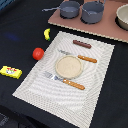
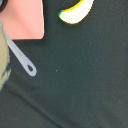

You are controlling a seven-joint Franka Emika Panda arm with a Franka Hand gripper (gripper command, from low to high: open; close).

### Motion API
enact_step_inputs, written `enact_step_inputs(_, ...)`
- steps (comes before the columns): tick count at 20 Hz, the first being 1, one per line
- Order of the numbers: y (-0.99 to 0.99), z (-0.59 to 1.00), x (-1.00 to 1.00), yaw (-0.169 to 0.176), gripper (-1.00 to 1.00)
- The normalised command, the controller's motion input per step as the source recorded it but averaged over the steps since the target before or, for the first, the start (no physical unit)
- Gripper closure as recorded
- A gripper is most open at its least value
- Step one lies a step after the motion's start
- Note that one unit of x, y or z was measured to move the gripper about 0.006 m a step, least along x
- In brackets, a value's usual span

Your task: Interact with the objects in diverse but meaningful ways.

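Observation:
In the exterior view a red tomato (image 1: 38, 53) and a yellow banana (image 1: 47, 34) lie on the black cloth beside the striped placemat (image 1: 35, 82). A brown sausage stick (image 1: 82, 44) rests on the mat's far part. The flat yellow packet (image 1: 10, 72) with red marks is at the exterior view's left. A dark grey long-handled pan (image 1: 69, 8) and a pot (image 1: 92, 12) stand on the pink board (image 1: 75, 25). The wrist view shows the banana (image 2: 77, 11), a corner of the pink board (image 2: 22, 20) and a grey handle (image 2: 24, 59). A gripper finger shows at the wrist view's left edge.
A round tan plate (image 1: 68, 67) sits mid-mat, with an orange-handled fork (image 1: 63, 81) in front of it and a knife (image 1: 80, 57) behind. A beige bowl (image 1: 123, 17) stands at the board's end on the exterior view's right. An olive shape (image 2: 3, 55) fills one edge of the wrist view.

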Motion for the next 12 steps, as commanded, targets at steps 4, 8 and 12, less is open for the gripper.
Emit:
enact_step_inputs(4,-0.35,-0.25,0.25,-0.033,-1.00)
enact_step_inputs(8,-0.38,-0.29,0.23,-0.042,-1.00)
enact_step_inputs(12,-0.39,-0.33,0.19,-0.056,-1.00)
